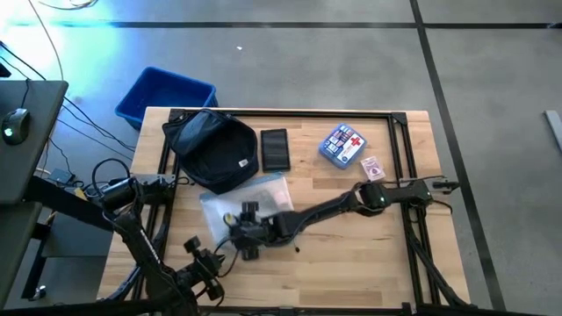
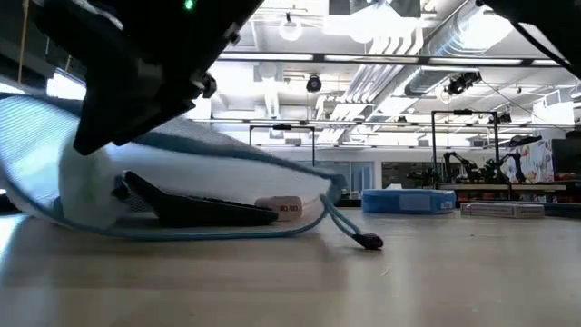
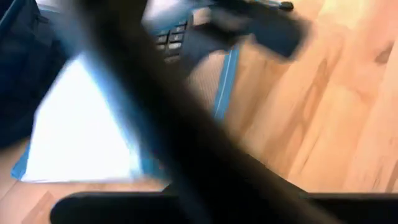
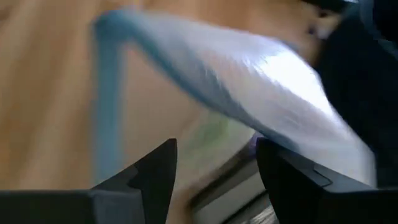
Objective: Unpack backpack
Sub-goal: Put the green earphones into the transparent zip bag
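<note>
surface (image 1: 351, 263): light wood top. Most of the unpacked stuff sits along the far half, and the near-right part is bare.

backpack (image 1: 213, 149): dark navy soft bag at about 10 o'clock on the surface, slumped with its mouth open. It's the biggest thing there, so I'd call it mostly emptied, though I can't see inside.

clear pouch (image 1: 246, 204): see-through zip pouch with a blue edge, lying just at the backpack's 5 o'clock and touching its rim. In the low view it's curled up from the wood with dark items inside and its zip pull trailing off to one side.

black case (image 1: 275, 149): flat dark rectangle right at the backpack's 3 o'clock.

first-aid pouch (image 1: 342, 145): small blue one with the red cross, further along toward 2 o'clock, with a small card box (image 1: 373, 168) just beside it.

right claw (image 1: 249, 230): down at the pouch's near edge. The wrist view shows its fingers (image 4: 155, 177) spread apart with nothing between them, and the pouch just ahead. Looks like a reach to grab to me.

left claw (image 1: 204, 263): parked at around 7 o'clock, pinched closed and empty.

how to do it well: I'd ease the right claw in so it doesn't snag the blue edge or zip pull, then close on the pouch without shoving it along.
</note>
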